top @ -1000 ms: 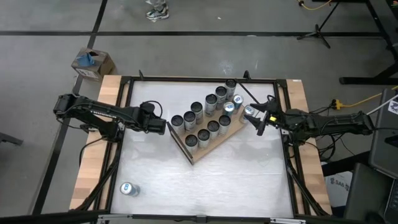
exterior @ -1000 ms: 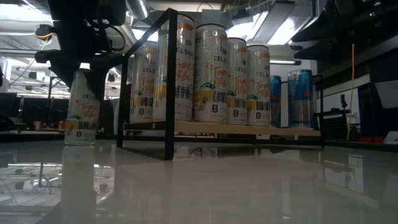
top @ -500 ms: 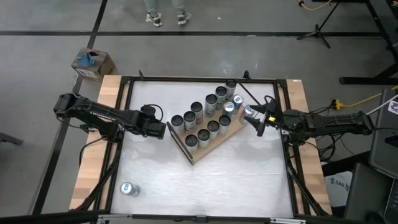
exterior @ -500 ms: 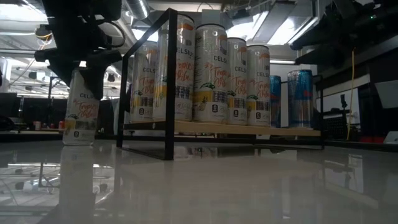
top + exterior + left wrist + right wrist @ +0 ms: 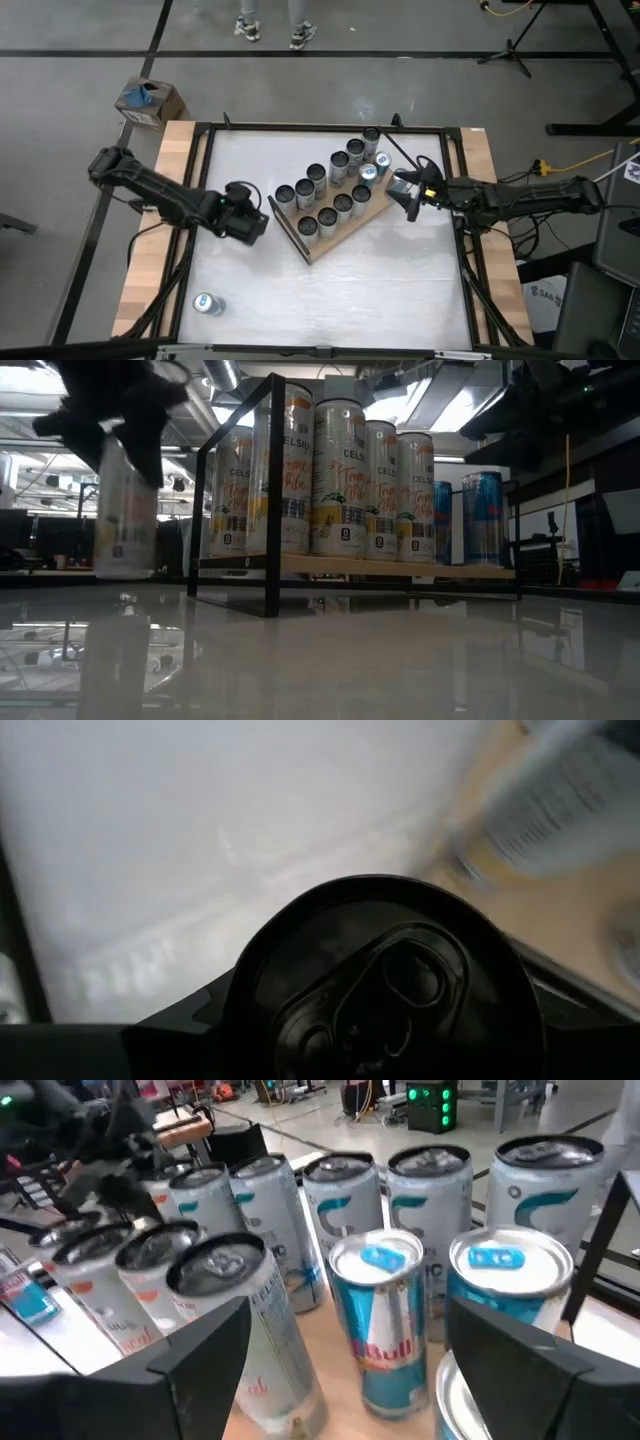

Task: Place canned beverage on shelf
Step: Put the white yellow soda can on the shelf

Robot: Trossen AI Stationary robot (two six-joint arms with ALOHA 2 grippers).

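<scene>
The left gripper (image 5: 243, 213) holds a pale Celsius can (image 5: 125, 510) upright by its top, just beside the shelf's (image 5: 312, 250) dark end panel, above the counter (image 5: 380, 290). The right gripper (image 5: 410, 191) holds nothing, jaws wide open, at the shelf's far end. About a dozen cans, including two blue Red Bull cans (image 5: 388, 1325), already stand in two rows on the shelf. One can (image 5: 206, 304) lies well apart on the counter, still to be placed.
</scene>
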